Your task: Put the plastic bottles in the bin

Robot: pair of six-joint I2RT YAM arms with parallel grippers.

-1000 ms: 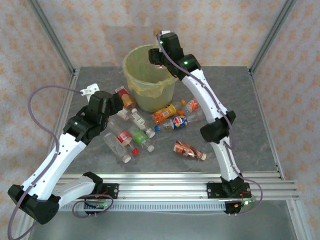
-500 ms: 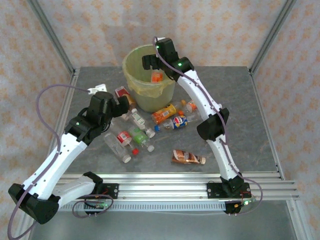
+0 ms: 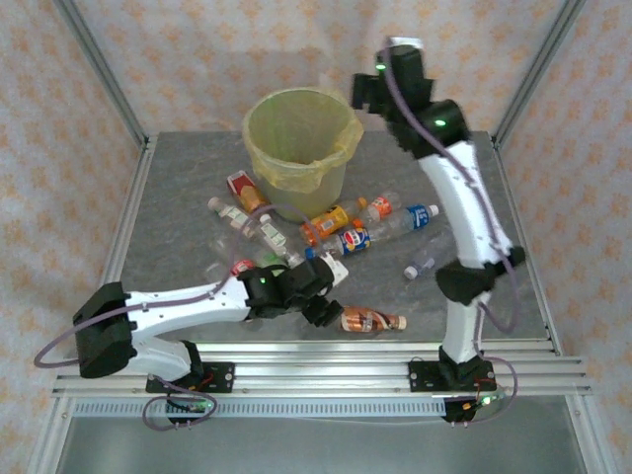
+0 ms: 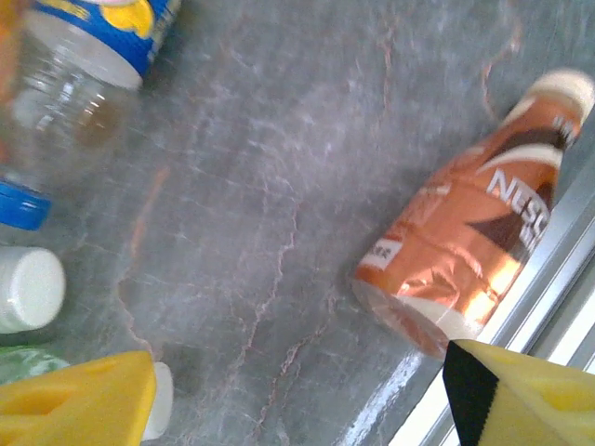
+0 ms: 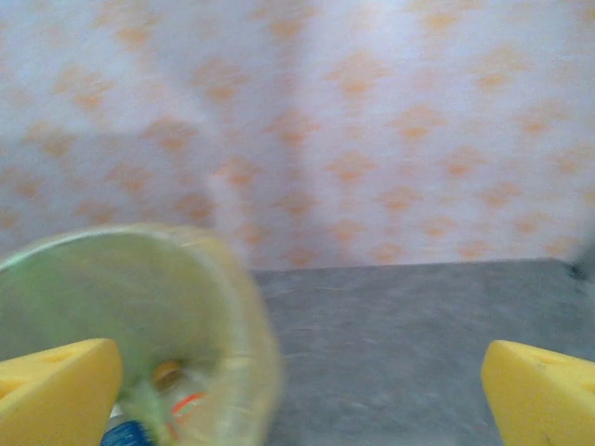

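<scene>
The left jaws stand open and empty. Their yellow foam pads (image 4: pixel 74 404) are spread wide over the grey marbled bench (image 4: pixel 279 186). Close to the pad at the lower right of the left wrist view, a brown-and-orange plastic bottle with a cream cap (image 4: pixel 465 251) lies on its side along the aluminium rail (image 4: pixel 558 307). Whether bottle and pad touch cannot be told. At the upper left of that view, a clear bottle with a blue-and-yellow label (image 4: pixel 84 56) and a white cap (image 4: pixel 28 288) are noted on the bench.

In the top view the brown-and-orange plastic bottle (image 3: pixel 372 320) lies near the front edge of the bench (image 3: pixel 178 197).

The right jaws are likewise open and empty, with their yellow pads (image 5: pixel 56 390) well apart. They are held high in the air, above and to the right of the bin and clear of it.

The round bin lined with a translucent yellow-green bag (image 3: pixel 296 188) stands upright at the far middle of the bench. It appears blurred in the right wrist view (image 5: pixel 139 307).

Other bottles lie scattered on the bench in front of the bin:
- a red-labelled bottle (image 3: pixel 240 186) just beside its left wall
- an orange bottle (image 3: pixel 324 223)
- a clear blue-labelled bottle (image 3: pixel 415 215)
- a small clear blue-capped bottle (image 3: pixel 420 265)
</scene>
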